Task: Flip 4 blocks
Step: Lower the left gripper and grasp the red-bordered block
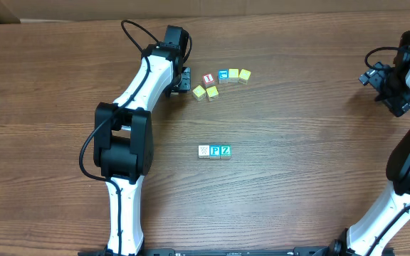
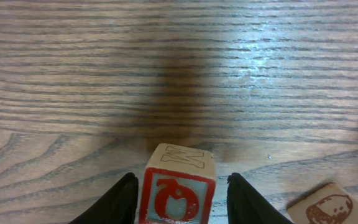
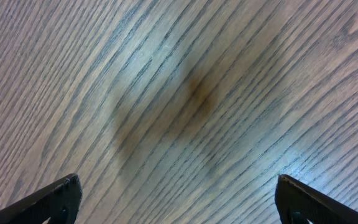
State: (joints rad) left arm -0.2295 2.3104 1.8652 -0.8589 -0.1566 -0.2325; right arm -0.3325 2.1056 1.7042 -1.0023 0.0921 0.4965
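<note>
We find the left gripper (image 2: 182, 182) low over the table (image 1: 297, 178), fingers apart and flanking the red "Q" block (image 2: 178, 200), with a narrow gap on each side. That block sits upright on the wood, near a cluster of loose cubes (image 1: 226, 80). The whitish block (image 1: 203, 151), blue "P" block (image 1: 215, 151) and green "Z" block (image 1: 225, 151) form a touching row mid-table. The right gripper (image 3: 176, 202) hangs fully spread above the wood.

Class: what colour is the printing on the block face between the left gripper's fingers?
Red, on the block; the left wrist view shows it best.
</note>
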